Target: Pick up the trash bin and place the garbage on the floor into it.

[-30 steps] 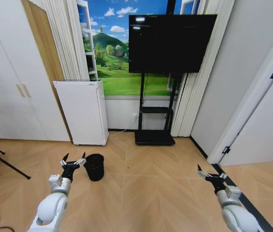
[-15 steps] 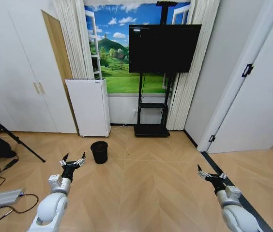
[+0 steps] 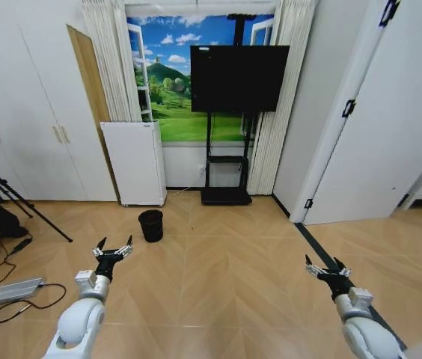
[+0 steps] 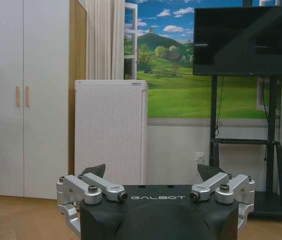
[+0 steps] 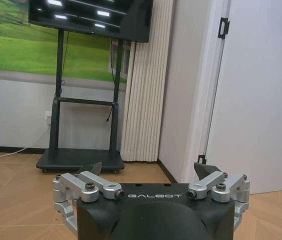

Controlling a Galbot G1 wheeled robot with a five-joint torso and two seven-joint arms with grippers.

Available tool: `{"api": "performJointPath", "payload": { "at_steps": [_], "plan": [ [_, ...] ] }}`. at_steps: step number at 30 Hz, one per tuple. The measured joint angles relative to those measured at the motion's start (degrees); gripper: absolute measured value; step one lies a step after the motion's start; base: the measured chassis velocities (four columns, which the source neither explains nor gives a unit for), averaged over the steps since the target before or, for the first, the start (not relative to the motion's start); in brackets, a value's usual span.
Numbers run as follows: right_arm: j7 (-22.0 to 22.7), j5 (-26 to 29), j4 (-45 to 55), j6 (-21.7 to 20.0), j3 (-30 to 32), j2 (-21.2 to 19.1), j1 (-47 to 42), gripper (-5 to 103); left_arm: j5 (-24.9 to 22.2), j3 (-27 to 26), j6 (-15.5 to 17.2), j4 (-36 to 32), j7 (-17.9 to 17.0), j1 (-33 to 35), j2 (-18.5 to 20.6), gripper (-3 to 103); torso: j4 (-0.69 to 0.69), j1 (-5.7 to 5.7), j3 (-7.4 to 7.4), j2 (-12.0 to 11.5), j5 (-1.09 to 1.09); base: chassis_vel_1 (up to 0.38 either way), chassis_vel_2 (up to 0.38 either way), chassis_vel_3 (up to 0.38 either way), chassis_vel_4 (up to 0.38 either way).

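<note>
Trash bin [image 3: 150, 225] alone on floor [image 3: 226, 262] near white perforated appliance [image 3: 134, 162], left gripper [image 3: 114, 247] and right gripper [image 3: 327, 268] spread wide, empty

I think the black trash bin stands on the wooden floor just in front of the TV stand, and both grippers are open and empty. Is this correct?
Not quite. The head view shows the trash bin on the floor in front of the white perforated appliance, left of the TV stand. The left gripper and right gripper are open and empty.
</note>
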Motion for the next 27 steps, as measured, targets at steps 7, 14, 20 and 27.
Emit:
{"api": "performJointPath", "payload": {
  "at_steps": [7,14,20,27],
  "plan": [
    [0.0,0.0,0.0,0.0,0.0,0.0,0.0,100,0.0,-0.01,0.0,0.0,-0.02,0.01,0.0,100,-0.06,-0.04,-0.02,0.0,-0.03,-0.002,0.02,0.024,-0.011],
    [0.0,0.0,0.0,0.0,0.0,0.0,-0.01,100,0.0,-0.01,0.0,0.0,-0.02,0.01,0.0,100,-0.05,-0.04,-0.02,0.01,-0.03,0.054,0.024,-0.047,-0.038],
    [0.0,0.0,0.0,0.0,0.0,0.0,-0.01,100,0.0,-0.02,0.0,0.0,-0.03,0.01,0.0,100,-0.02,-0.04,-0.02,0.01,-0.03,0.13,0.123,-0.103,-0.129],
    [0.0,0.0,0.0,0.0,0.0,0.0,-0.01,100,0.0,-0.03,0.0,0.0,-0.06,0.01,0.0,100,-0.04,-0.04,-0.02,0.01,-0.03,0.052,0.059,-0.061,-0.069]
  ]
}}
